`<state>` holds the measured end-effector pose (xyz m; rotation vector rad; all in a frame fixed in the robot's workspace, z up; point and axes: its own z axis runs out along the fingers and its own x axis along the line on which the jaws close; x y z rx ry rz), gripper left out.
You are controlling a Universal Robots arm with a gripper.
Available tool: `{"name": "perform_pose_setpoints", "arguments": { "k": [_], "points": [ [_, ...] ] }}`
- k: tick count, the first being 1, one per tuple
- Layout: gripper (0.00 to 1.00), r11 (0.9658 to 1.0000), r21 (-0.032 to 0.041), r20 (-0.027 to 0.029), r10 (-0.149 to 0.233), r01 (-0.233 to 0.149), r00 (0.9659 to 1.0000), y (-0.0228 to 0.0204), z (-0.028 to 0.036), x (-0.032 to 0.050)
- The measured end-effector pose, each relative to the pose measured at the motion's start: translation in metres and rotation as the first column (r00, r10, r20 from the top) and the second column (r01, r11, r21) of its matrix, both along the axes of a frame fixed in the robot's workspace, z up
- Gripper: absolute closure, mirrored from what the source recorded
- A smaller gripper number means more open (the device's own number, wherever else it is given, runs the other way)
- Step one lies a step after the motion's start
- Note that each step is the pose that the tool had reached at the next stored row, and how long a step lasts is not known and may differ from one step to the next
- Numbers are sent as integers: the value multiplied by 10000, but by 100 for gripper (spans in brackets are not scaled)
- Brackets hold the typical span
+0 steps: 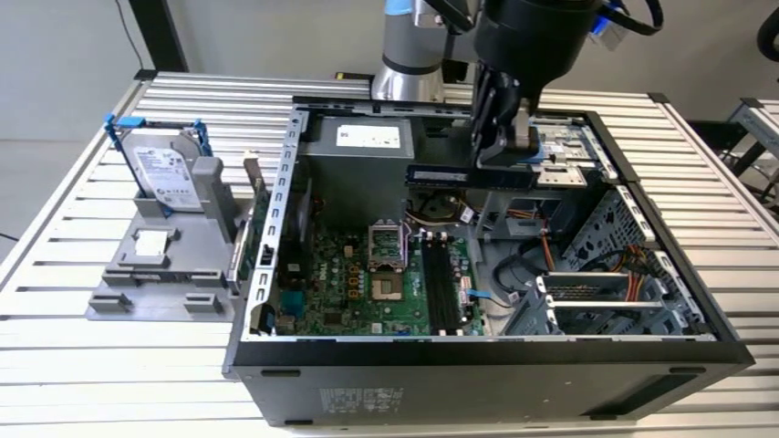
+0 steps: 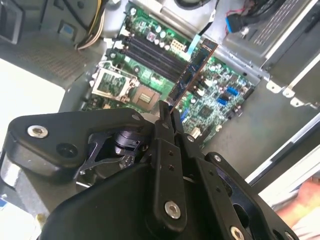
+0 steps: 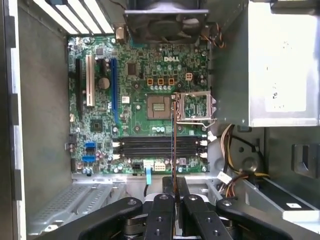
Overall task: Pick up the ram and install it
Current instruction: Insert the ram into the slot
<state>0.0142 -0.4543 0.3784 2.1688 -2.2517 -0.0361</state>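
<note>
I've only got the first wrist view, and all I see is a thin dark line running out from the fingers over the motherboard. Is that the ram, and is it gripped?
Observer: Yes. In the second wrist view the ram shows its flat side with its chips, and the gripper is shut on the middle of it.
Operator: How does it sit relative to the board?
Observer: In the exterior view it hangs level over the open case, apart from the motherboard.
Operator: Anything outside the case?
Observer: A hard drive stands upright on a grey stand, on the exterior view's left.
</note>
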Motion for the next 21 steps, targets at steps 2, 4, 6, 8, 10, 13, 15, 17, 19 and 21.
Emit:
{"name": "perform_pose_setpoints", "arguments": {
  "k": [2, 4, 6, 8, 10, 13, 15, 17, 19, 21],
  "points": [
    [100, 10000, 0, 0, 0, 0, 10000, 8, 0, 44],
    [100, 10000, 1, 0, 0, 0, 10000, 12, 0, 72],
    [100, 10000, 1, 0, 0, 0, 10000, 13, 0, 79],
    [100, 10000, 1, 0, -1, 1, 10000, 13, 0, 79],
    [100, 10000, 0, 0, -1, 1, 10000, 16, 0, 80],
    [100, 10000, 1, 0, 0, 0, 10000, 16, 0, 80],
    [100, 10000, 0, 0, 4, -4, 10000, 17, 0, 80],
    [100, 10000, 1, 0, 20, -20, 10000, 17, 0, 80],
    [100, 10000, 1, 0, 24, -24, 10000, 17, 0, 80],
    [100, 10000, 0, 0, 25, -25, 10000, 17, 0, 80]
  ]
}}
